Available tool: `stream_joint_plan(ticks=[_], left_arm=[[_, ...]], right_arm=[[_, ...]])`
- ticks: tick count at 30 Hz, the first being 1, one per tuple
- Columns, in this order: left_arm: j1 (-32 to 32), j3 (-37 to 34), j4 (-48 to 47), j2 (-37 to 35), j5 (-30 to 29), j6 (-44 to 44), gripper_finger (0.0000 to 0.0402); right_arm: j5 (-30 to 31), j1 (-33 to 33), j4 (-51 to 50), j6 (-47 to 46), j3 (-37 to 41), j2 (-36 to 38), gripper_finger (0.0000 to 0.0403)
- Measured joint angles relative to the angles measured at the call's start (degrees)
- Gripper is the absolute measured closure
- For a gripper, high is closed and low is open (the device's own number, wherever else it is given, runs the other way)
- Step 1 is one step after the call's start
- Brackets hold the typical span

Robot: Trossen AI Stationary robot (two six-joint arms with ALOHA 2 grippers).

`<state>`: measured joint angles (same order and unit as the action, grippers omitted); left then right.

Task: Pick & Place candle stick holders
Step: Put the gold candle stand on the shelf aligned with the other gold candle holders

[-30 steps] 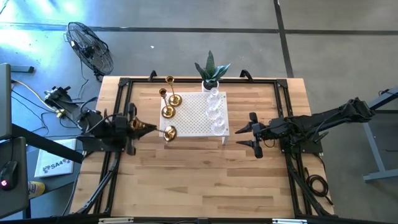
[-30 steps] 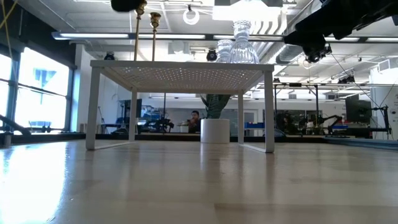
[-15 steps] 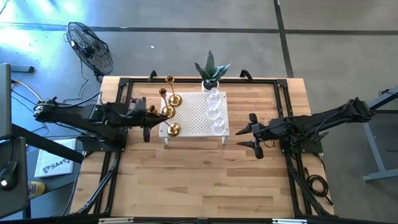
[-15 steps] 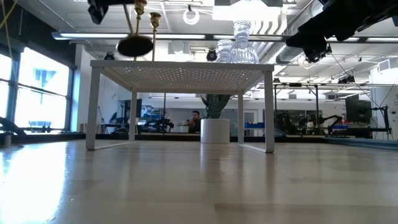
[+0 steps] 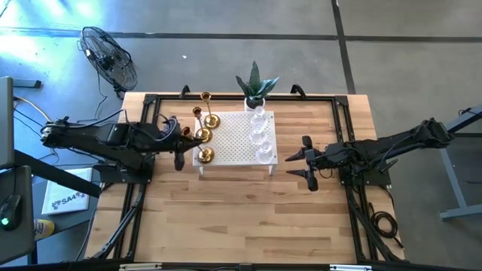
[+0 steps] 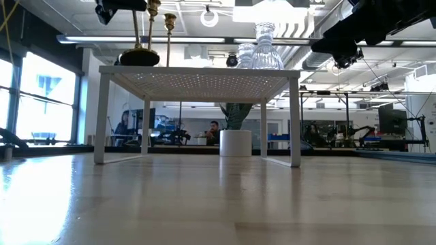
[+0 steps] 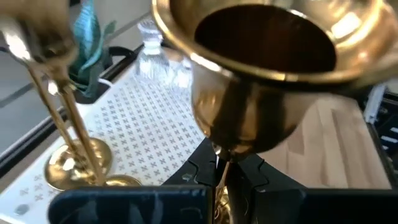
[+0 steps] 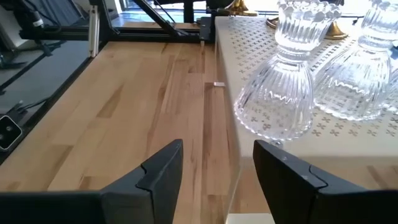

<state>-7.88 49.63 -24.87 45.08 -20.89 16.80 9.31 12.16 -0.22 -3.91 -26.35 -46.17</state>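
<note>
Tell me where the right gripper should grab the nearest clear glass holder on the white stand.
Probably the narrow neck of the glass holder, between its crown top and flared ribbed skirt. Come in level from the right gripper side, over the stand edge; the wide skirt would likely slip.

Gold holders [image 5: 205, 135] and glass holders [image 5: 260, 135] flank an open strip along the white stand [image 5: 235, 143].

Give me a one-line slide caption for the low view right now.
Left hand holds a gold candle stick holder upright, its base at the white perforated stand, with the glass holders to the right.
</note>
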Motion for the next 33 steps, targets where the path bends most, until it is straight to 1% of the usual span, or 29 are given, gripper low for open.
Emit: stream_joint_plan(ticks=[4,10,12,18,26,30,32,33], left_arm=[[0.02,0.19,-1.01,0.73,-0.41,-0.54,0.0395],[0.00,0.34,0.24,5.26,-0.49,-3.01,0.0395],[0.00,0.40,0.58,5.86,-0.55,-3.09,0.0391],[0.00,0.18,-1.29,5.61,-0.54,-3.23,0.0348],[0.00,3.25,-0.91,5.83,-2.12,-3.23,0.0314],[0.00,3.38,-0.66,5.77,-7.88,-1.49,0.0298],[0.04,3.38,-0.67,5.77,-7.44,-0.68,0.0291],[0.02,3.38,-0.67,5.77,-6.02,0.01,0.0289]], right_arm=[[0.03,0.00,0.12,-0.11,0.00,0.00,0.0214],[-0.03,0.00,0.28,-1.78,0.00,0.00,0.0214],[-0.89,0.00,0.23,-2.18,0.00,0.00,0.0214],[-1.27,0.00,-0.34,-2.57,0.00,0.00,0.0214],[-1.16,0.00,-1.10,-3.15,0.00,0.00,0.0214],[-1.27,0.00,-1.15,-3.99,0.00,0.00,0.0214],[-1.27,0.00,-1.19,-4.95,0.00,0.00,0.0214],[-1.27,0.00,-1.21,-5.06,0.00,0.00,0.0214]])
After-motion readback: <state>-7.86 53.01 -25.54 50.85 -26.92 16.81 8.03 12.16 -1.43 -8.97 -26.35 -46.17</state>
